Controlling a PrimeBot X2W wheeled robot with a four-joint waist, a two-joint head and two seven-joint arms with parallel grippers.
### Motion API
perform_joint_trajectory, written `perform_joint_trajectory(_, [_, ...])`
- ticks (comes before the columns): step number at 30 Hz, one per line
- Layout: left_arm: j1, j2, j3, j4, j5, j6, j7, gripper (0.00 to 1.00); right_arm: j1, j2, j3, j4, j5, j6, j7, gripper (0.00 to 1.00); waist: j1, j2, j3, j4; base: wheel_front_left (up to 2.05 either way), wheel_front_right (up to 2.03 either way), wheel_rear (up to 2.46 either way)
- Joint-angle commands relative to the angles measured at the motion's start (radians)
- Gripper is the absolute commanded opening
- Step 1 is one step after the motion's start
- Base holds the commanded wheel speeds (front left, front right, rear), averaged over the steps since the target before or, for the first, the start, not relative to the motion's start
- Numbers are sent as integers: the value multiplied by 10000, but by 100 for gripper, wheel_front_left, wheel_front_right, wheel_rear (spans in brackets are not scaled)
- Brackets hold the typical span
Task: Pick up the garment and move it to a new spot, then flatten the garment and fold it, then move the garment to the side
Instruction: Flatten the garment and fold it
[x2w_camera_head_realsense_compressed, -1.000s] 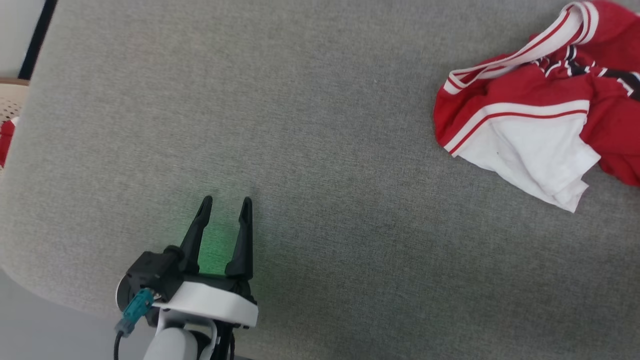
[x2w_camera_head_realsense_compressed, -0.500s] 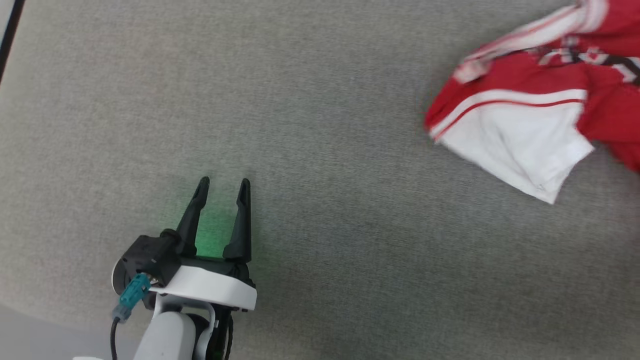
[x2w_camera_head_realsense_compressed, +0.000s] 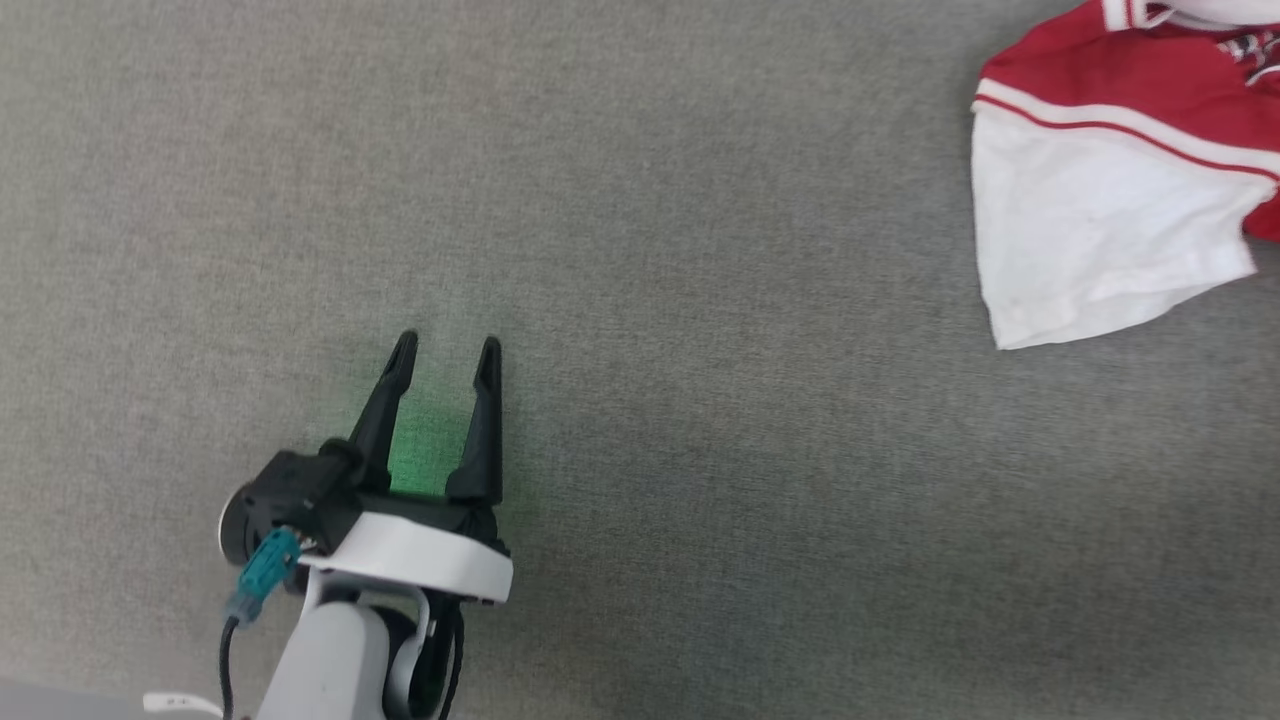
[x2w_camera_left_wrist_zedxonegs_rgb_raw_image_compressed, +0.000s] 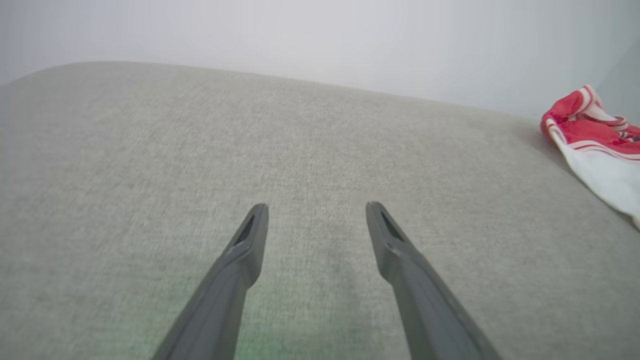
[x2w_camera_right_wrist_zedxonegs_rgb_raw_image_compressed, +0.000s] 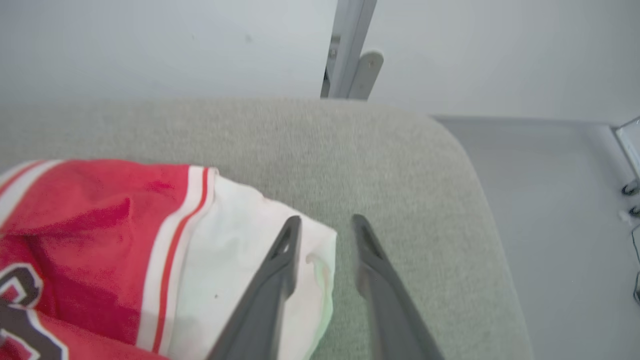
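The garment (x2w_camera_head_realsense_compressed: 1100, 220) is a red jersey with a white sleeve panel and striped trim, lying at the upper right of the grey cushion (x2w_camera_head_realsense_compressed: 700, 300), partly cut off by the head view's edge. My left gripper (x2w_camera_head_realsense_compressed: 445, 345) hovers open over bare cushion at the lower left, far from the garment (x2w_camera_left_wrist_zedxonegs_rgb_raw_image_compressed: 595, 150), nothing between its fingers (x2w_camera_left_wrist_zedxonegs_rgb_raw_image_compressed: 316, 212). In the right wrist view my right gripper (x2w_camera_right_wrist_zedxonegs_rgb_raw_image_compressed: 325, 225) has its fingers parted over the white sleeve's edge; the garment (x2w_camera_right_wrist_zedxonegs_rgb_raw_image_compressed: 150, 240) spreads to their left, and the left finger overlaps the sleeve corner.
The cushion's rounded corner (x2w_camera_right_wrist_zedxonegs_rgb_raw_image_compressed: 465, 150) ends just right of my right gripper, with pale floor (x2w_camera_right_wrist_zedxonegs_rgb_raw_image_compressed: 560, 225) beyond. A grey metal post (x2w_camera_right_wrist_zedxonegs_rgb_raw_image_compressed: 350, 50) stands behind the cushion against a pale wall.
The head camera has shifted. The white sleeve now lies flatter and spread out, where it was crumpled before. My left gripper stays open but has moved a little and turned slightly.
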Motion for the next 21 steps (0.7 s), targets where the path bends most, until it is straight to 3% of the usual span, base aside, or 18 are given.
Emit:
perform_joint_trajectory(1, [-171,5,6,-7,77,-71,-53,100,-107,-9,-19,51,-119,-17,-368,100,0,0,-140,-83,0,0,0])
perform_joint_trajectory(7, [-1078,319,-403,87,474,-309,-53,100,508,502,-138,-146,-256,-15,-3132,100,0,0,-871,-481,0,0,0])
perform_joint_trajectory(12, [-2516,1436,-2484,514,-886,-319,498,100,1885,1214,-101,-1061,178,-12,-4845,100,0,0,-1504,-1265,0,0,0])
perform_joint_trajectory(16, [-3752,2239,-4272,1022,-3276,-323,3315,100,3006,1569,-156,-1786,318,-12,-5337,100,0,0,-1696,-2024,0,0,0])
perform_joint_trajectory(21, [-5218,2835,-5202,1853,-5985,-303,6655,100,4087,1957,-788,-2648,205,-12,-5552,100,0,0,-1570,-2994,0,0,0])
